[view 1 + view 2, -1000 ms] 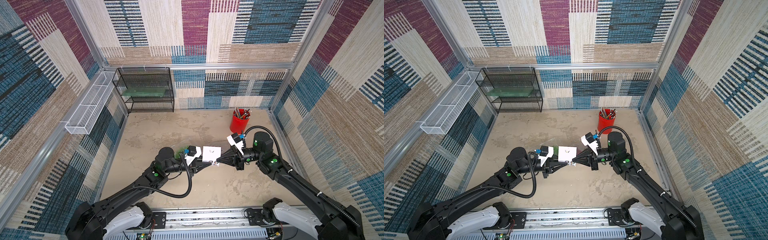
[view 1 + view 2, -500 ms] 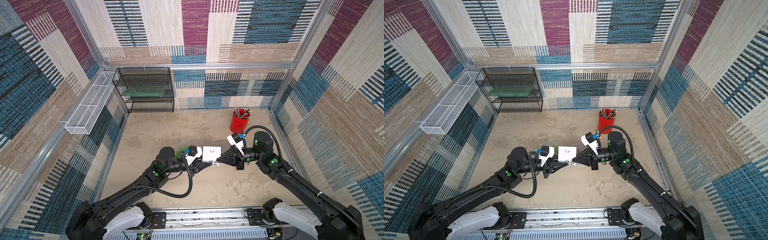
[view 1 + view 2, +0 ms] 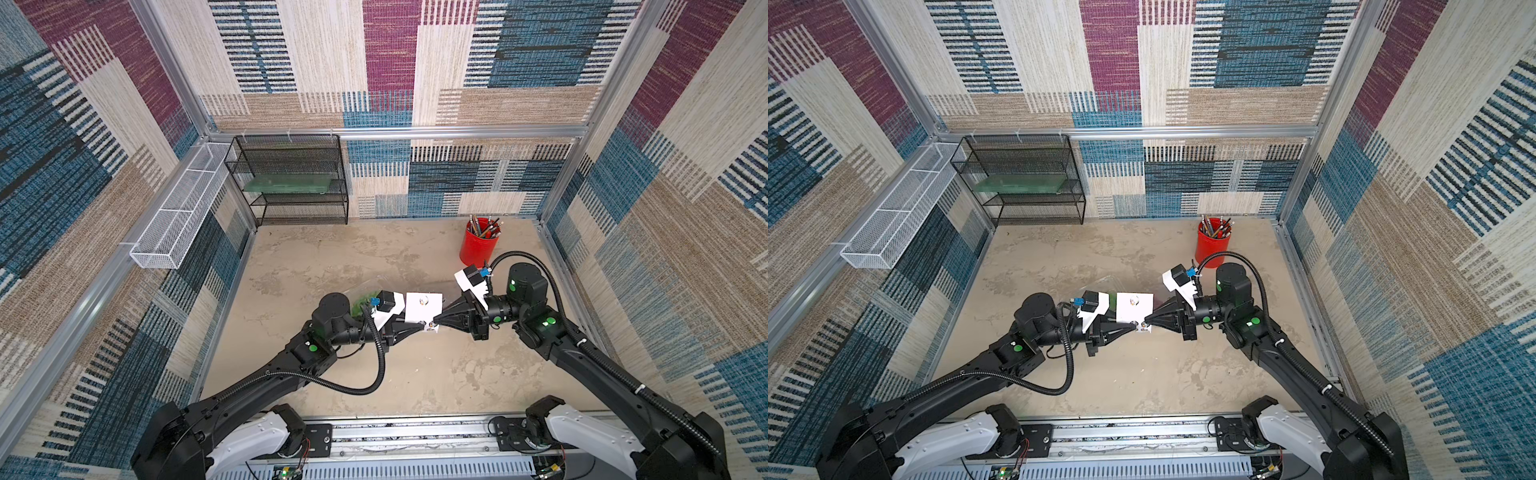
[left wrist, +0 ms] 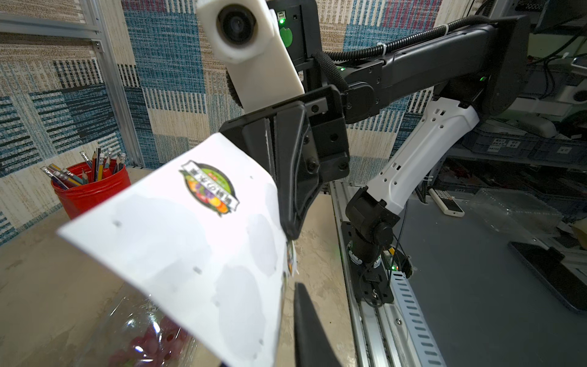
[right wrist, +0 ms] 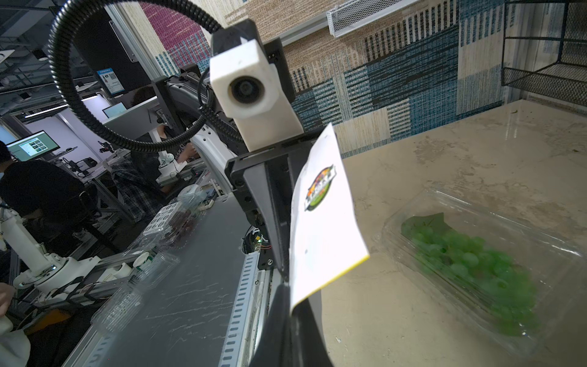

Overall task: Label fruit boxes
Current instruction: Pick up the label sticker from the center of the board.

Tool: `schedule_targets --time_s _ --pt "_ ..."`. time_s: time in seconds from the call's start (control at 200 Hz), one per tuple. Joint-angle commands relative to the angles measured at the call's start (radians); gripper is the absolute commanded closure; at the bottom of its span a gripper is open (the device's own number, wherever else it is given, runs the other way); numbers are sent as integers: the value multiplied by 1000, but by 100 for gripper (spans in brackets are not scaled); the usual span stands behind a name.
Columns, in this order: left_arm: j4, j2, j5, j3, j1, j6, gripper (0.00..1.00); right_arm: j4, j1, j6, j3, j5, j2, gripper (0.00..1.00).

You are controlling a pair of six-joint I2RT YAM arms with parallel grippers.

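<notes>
Two black robot arms meet tip to tip above a beige mottled tabletop [image 3: 332, 266], with a white paper sheet of round stickers [image 3: 424, 305] raised between them. The right gripper [image 3: 434, 323] is clamped on the sheet's corner nearest the robot's base. The left gripper [image 3: 424, 329] reaches the same corner from the opposite side, but its jaws, still closing, do not pinch anything yet.

The clear plastic clamshell box of green grapes [image 5: 470, 263] lies flat on the table under the left arm's wrist, behind that gripper's tip. Both top views catch only a green patch of it beside the arm, while the right wrist view shows most of it. The clear plastic clamshell box of red-purple grapes [image 4: 149, 340] appears only in the left wrist view, on the table beneath the lifted sheet. A red pencil cup [image 3: 478, 251] stands near the back wall, well apart.
</notes>
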Motion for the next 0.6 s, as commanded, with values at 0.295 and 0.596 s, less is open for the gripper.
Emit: schedule_targets --time_s 0.295,0.596 --pt "-22 15 9 20 -2 28 92 4 -1 -7 14 -2 1 97" --pt "-31 4 3 18 -3 28 98 0 -3 -8 10 5 -3 97"
